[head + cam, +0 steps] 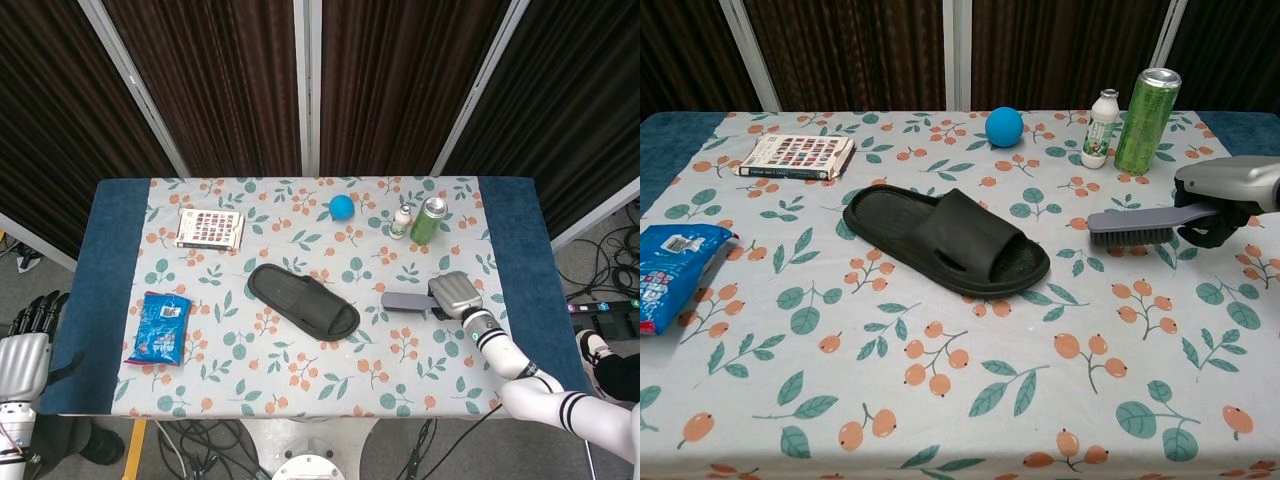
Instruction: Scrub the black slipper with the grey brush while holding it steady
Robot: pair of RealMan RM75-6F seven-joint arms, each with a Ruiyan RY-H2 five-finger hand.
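Observation:
The black slipper (303, 301) (946, 239) lies flat in the middle of the floral tablecloth, toe end toward the right. My right hand (456, 295) (1223, 196) grips the handle of the grey brush (404, 300) (1132, 226) and holds it lifted slightly off the cloth, bristles down, a short way right of the slipper. My left hand (24, 343) hangs off the table's left edge, holding nothing, fingers apart; it shows only in the head view.
At the back stand a green can (429, 220) (1147, 106) and a small white bottle (401, 221) (1099, 128), with a blue ball (342, 207) (1005, 127) to their left. A book (210, 227) (797, 156) lies back left and a blue packet (160, 327) (667, 270) at the left.

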